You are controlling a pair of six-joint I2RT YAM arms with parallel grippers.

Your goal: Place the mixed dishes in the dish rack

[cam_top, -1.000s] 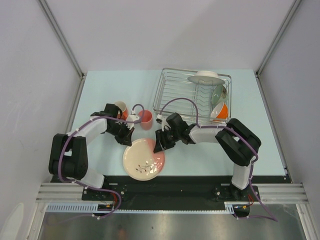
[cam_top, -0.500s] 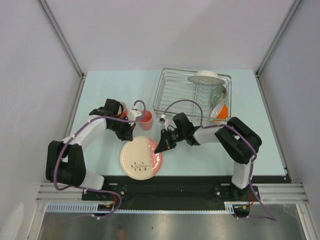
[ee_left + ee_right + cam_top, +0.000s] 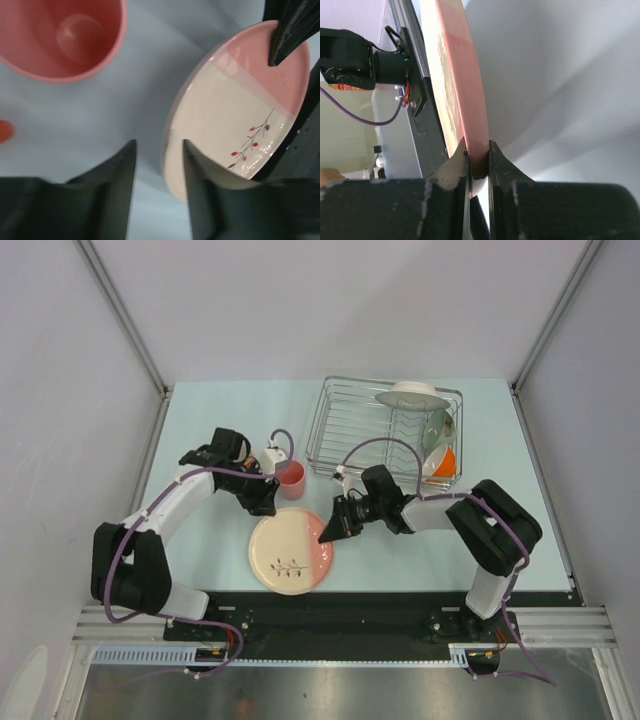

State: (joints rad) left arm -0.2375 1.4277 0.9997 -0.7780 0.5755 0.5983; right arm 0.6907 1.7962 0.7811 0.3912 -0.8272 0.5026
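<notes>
At lower centre of the top view, the plate (image 3: 291, 551) is being pinched at its pink rim by the right claw (image 3: 328, 531); the left claw (image 3: 262, 502) is gaping empty beside it. Likely the pickup; next, standing it upright in the rack (image 3: 340, 430).

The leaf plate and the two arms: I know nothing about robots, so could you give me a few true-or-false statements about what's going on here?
1. The right fingers pinch the pink rim of the plate. True.
2. The plate stands in the dish rack. False: it is outside the rack, over the table.
3. The left fingers grip the pink cup. False: they are open, and the cup stands apart from them.
4. An orange mug sits in the rack. True.
</notes>
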